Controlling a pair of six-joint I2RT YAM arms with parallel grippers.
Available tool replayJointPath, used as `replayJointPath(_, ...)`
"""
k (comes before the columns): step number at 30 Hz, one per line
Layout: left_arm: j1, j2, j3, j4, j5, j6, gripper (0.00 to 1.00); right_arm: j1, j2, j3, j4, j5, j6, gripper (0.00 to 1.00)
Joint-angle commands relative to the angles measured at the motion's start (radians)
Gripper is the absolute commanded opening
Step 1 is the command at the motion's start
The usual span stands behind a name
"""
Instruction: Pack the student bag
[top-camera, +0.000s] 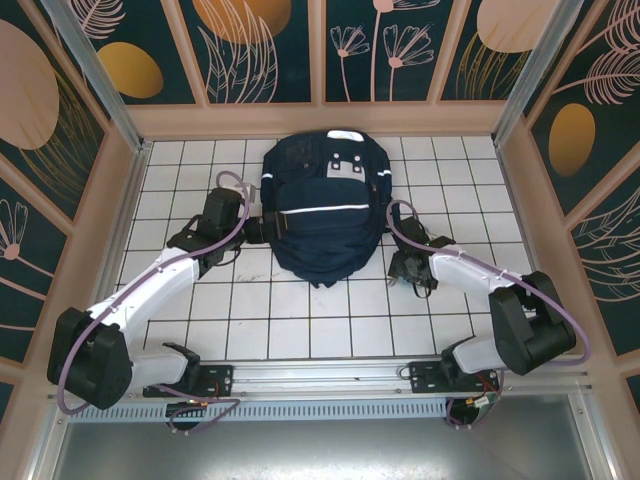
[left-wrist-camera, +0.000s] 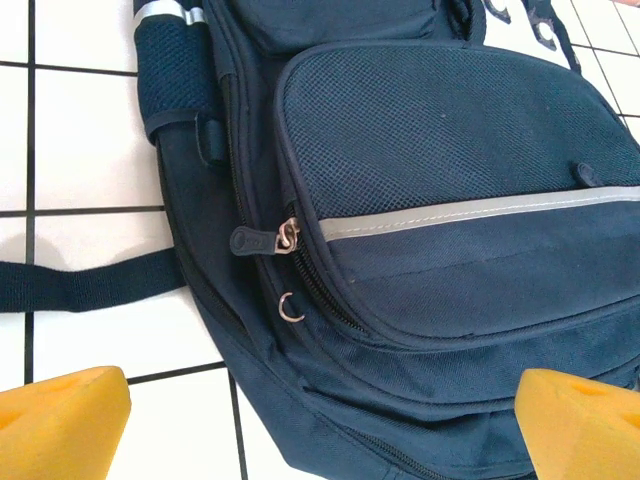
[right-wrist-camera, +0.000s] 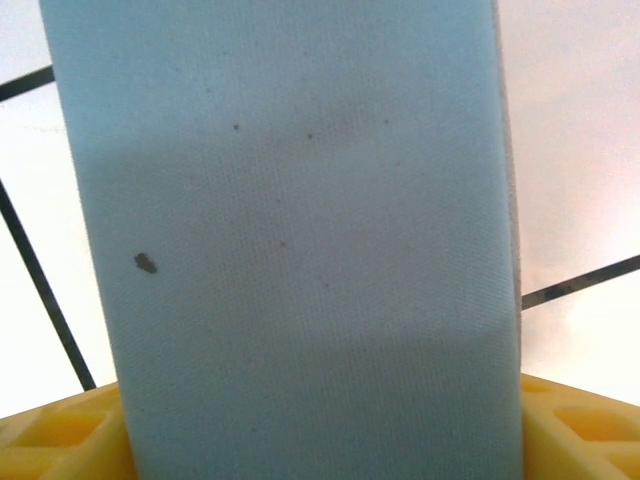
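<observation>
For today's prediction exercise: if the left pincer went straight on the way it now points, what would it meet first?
Most likely the student bag, near its zip pull, though depth is unclear.

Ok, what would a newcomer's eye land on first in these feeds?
The big dark navy student bag, lying in the middle of the white-tiled table. In the left wrist view, its grey reflective stripe and a metal zipper pull stand out. In the right wrist view, a pale flat object stands close up between the yellow fingers.
</observation>
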Motion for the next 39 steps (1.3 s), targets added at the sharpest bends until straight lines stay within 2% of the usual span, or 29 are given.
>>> replayJointPath(1, -0.012, 0.03, 0.047, -0.021, 0.019, 0.045, 0.98, 0.003, -0.078, 0.035, -0.036, 0.069, 0.033, 0.71)
replayJointPath(4, -0.052, 0.056, 0.081, -0.037, -0.013, 0.087, 0.99, -0.021, -0.153, 0.042, -0.031, 0.051, 0.029, 0.7)
replayJointPath(10, -0.194, 0.189, 0.244, -0.161, -0.22, 0.155, 0.98, -0.087, -0.235, 0.045, -0.019, -0.033, -0.001, 0.69)
replayJointPath(18, -0.353, 0.373, 0.436, -0.304, -0.352, 0.289, 0.97, -0.141, -0.277, 0.019, -0.008, -0.077, -0.026, 0.69)
replayJointPath(25, -0.38, 0.516, 0.546, -0.427, -0.338, 0.358, 0.96, -0.162, -0.285, -0.002, 0.015, -0.101, -0.03, 0.7)
replayJointPath(29, -0.38, 0.555, 0.579, -0.43, -0.456, 0.341, 0.95, -0.163, -0.286, -0.002, 0.021, -0.106, -0.029, 0.7)
replayJointPath(32, -0.38, 0.588, 0.626, -0.452, -0.533, 0.315, 0.9, -0.164, -0.286, 0.0, 0.024, -0.111, -0.024, 0.71)
replayJointPath(39, -0.381, 0.546, 0.649, -0.408, -0.585, 0.298, 0.81, -0.163, -0.287, 0.015, 0.021, -0.121, -0.02, 0.71)
